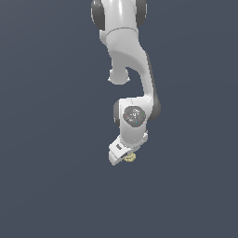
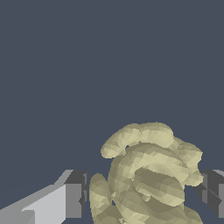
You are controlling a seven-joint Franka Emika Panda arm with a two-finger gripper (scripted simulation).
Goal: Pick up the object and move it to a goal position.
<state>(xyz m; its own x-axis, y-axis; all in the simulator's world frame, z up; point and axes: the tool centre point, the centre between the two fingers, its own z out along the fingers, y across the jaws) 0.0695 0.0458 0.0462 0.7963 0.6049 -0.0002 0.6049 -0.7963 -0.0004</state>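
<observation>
White claw: the gripper (image 1: 124, 158) hangs at the low end of the arm, tilted, its tip toward the lower edge of the exterior view.
Claw state: in the wrist view a pale finger (image 2: 65, 200) with a dark pad stands on one side of the lump and a dark finger (image 2: 213, 192) on the other; the jaws are parted about as wide as the lump.
Grip: one pad looks pressed to the lump and a thin gap shows at the other; I cannot tell whether the claw truly has hold of it.
Object: the object (image 1: 130, 158) (image 2: 146, 175) is a pale yellow-tan lump of swirled, ring-like ridges.
Object relative to claw: it sits between the two fingers, bulging out past their tips; in the exterior view it peeks out at the claw's tip on the exterior view's right side.
Arm: the arm (image 1: 131, 69) is white with dark joints, coming down from the top edge, bending toward the exterior view's right, then back to the wrist.
Surface: the ground (image 1: 46, 186) is plain dark blue-grey; whether the object touches it cannot be told.
</observation>
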